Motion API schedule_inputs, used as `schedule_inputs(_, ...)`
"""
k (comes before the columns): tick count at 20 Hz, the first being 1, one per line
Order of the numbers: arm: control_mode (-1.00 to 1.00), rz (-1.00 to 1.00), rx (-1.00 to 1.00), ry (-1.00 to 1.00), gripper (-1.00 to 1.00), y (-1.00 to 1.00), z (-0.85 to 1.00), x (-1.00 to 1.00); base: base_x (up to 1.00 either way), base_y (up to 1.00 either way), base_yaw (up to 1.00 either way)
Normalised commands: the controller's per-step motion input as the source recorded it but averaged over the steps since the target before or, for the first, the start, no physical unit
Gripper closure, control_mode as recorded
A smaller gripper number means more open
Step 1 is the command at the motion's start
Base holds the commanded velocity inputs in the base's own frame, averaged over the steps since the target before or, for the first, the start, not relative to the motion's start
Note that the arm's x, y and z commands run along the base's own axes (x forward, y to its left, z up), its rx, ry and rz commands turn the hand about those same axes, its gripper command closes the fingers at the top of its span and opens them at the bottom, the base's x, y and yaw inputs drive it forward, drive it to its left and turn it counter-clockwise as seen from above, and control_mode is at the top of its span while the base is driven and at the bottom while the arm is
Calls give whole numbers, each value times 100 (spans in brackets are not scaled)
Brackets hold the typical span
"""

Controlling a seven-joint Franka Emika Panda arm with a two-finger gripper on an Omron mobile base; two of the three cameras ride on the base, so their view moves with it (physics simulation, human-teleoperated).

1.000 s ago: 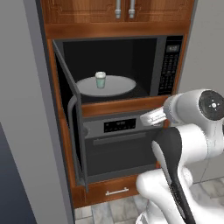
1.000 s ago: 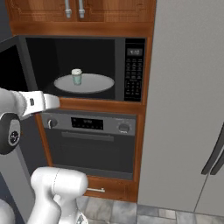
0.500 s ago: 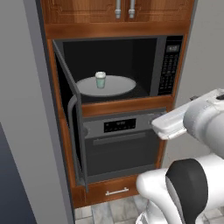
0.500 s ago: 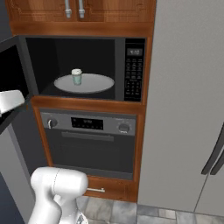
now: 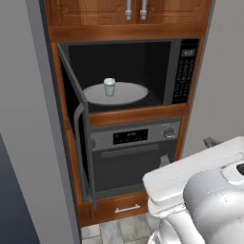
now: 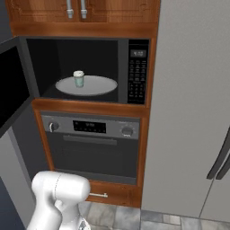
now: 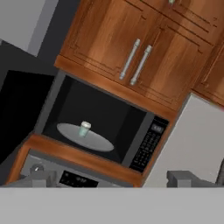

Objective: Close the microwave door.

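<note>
Microwave door (image 5: 78, 138): swung wide open to the left of the cavity, seen almost edge-on in the left base view; its curved grey handle (image 5: 76, 125) stands upright on the near edge; in the right base view its black glass (image 6: 10, 92) shows at the left border; in the hand view the glass (image 7: 19, 109) is a dark panel at left.
Microwave (image 6: 90, 67): built into the wooden column under the cupboard; cavity dark and exposed; black button panel (image 6: 137, 72) runs down its right side.
Turntable (image 5: 116, 93): round, grey, flat on the cavity floor; a small pale cup (image 5: 109, 87) with a white lid stands upright on it, left of centre.
Oven (image 6: 92, 143): directly beneath the microwave; door shut; a knob at each end of its display strip.
Cupboard doors (image 7: 127, 48): brown wood above the microwave; two metal handles side by side.
Fridge (image 6: 193, 112): tall grey panel just right of the column; dark handle at the right edge.
Gripper (image 7: 109, 180): two dark fingertips stand wide apart at the bottom of the hand view, nothing between them; well clear of the door.
</note>
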Motion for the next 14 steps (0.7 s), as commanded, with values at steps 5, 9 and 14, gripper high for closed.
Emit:
schedule_inputs(5,-100,-37,-1,-17,-100,100,-23,-8,0,0,0)
schedule_inputs(9,-100,-28,0,-3,-100,100,-27,13,0,0,0)
schedule_inputs(14,-100,0,0,0,-100,99,-40,84,0,0,0)
